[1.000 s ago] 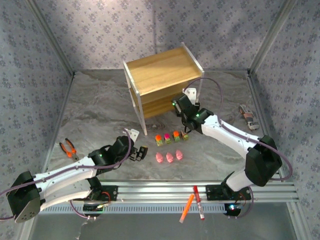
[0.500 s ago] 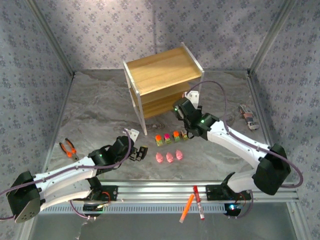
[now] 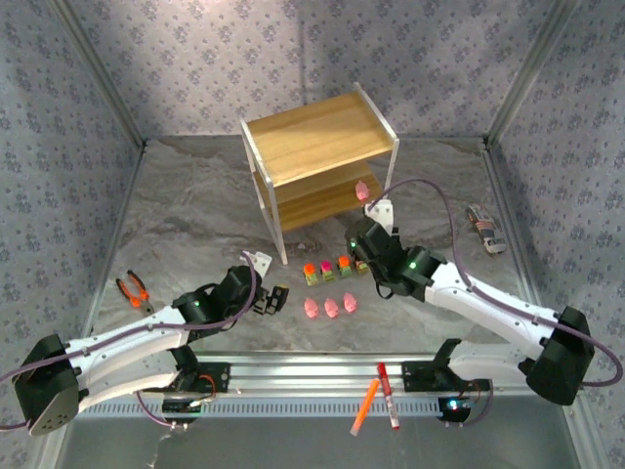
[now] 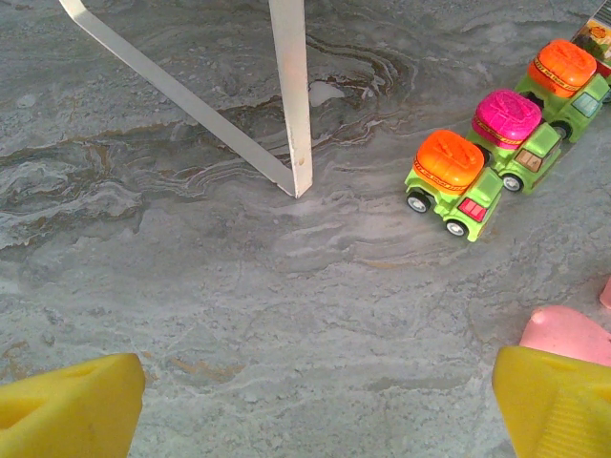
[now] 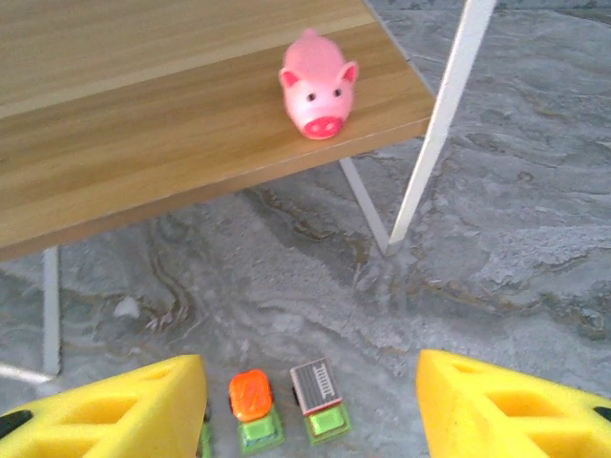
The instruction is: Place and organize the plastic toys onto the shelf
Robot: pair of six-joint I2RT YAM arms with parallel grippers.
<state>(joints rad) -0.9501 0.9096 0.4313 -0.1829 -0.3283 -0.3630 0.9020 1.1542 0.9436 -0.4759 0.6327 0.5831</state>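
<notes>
The shelf (image 3: 317,161) stands at the back centre, and one pink pig (image 3: 362,191) sits on its lower board (image 5: 143,143); the right wrist view has that pig (image 5: 318,86) facing me. My right gripper (image 3: 357,249) hovers open and empty just in front of the shelf, above the right end of a row of trucks (image 3: 335,266). An orange-topped truck (image 5: 253,408) and a grey-topped truck (image 5: 321,399) lie between its fingers (image 5: 115,410). Three more pigs (image 3: 331,307) lie in front of the row. My left gripper (image 3: 278,298) rests open to their left, with trucks (image 4: 449,181) ahead of it.
Orange-handled pliers (image 3: 134,290) lie at the left. Two marker pens (image 3: 376,399) rest on the near rail. A small grey object (image 3: 483,230) sits at the right. The shelf's white leg (image 4: 291,95) stands close ahead of the left gripper. Patterned walls close in the table.
My right gripper has drawn back from the shelf's lower board toward the trucks, uncovering the pig on the board. The left arm has not moved.
</notes>
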